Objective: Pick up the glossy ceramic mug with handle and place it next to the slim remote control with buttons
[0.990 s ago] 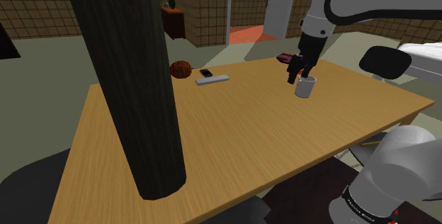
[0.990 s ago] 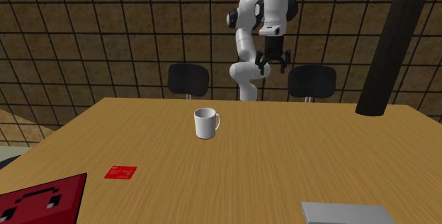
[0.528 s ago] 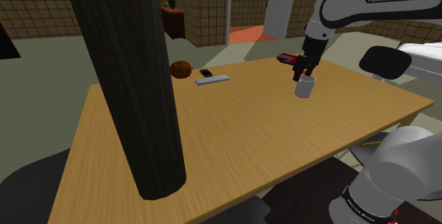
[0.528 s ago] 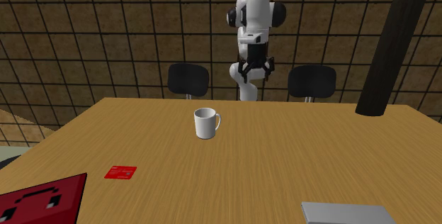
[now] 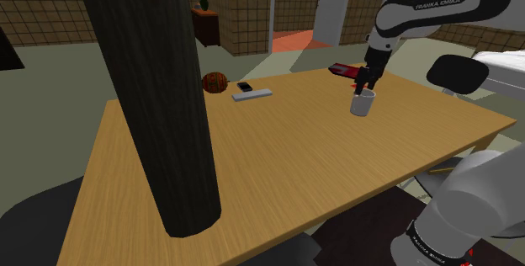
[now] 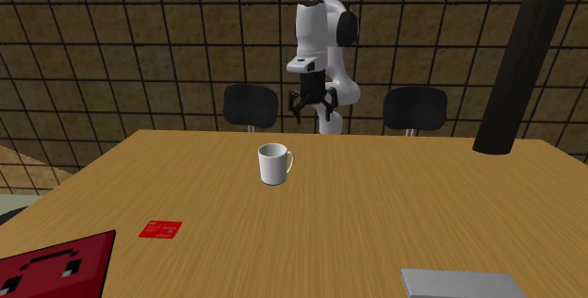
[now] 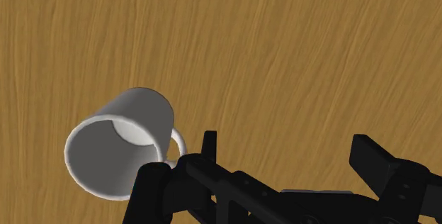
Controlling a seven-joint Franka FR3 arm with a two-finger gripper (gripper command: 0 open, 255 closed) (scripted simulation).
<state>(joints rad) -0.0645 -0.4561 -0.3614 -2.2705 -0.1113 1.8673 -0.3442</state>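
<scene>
White mug (image 5: 363, 103) is seen upright on the wooden table (image 5: 294, 163), right of centre in the shoulder view, with its handle turned toward the second exterior view's right. The black gripper (image 5: 363, 86) is poised just above it, jaws spread wide, nothing gripped. In the wrist view the mug is noted beside one finger (image 7: 209, 144), outside the gap. The grey remote (image 5: 252, 96) is found well apart, upper middle of the shoulder view, near an orange round object (image 5: 215, 82).

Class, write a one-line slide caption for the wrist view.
Open gripper hovers over the wooden table; the white mug stands beside it, not yet grasped.
</scene>
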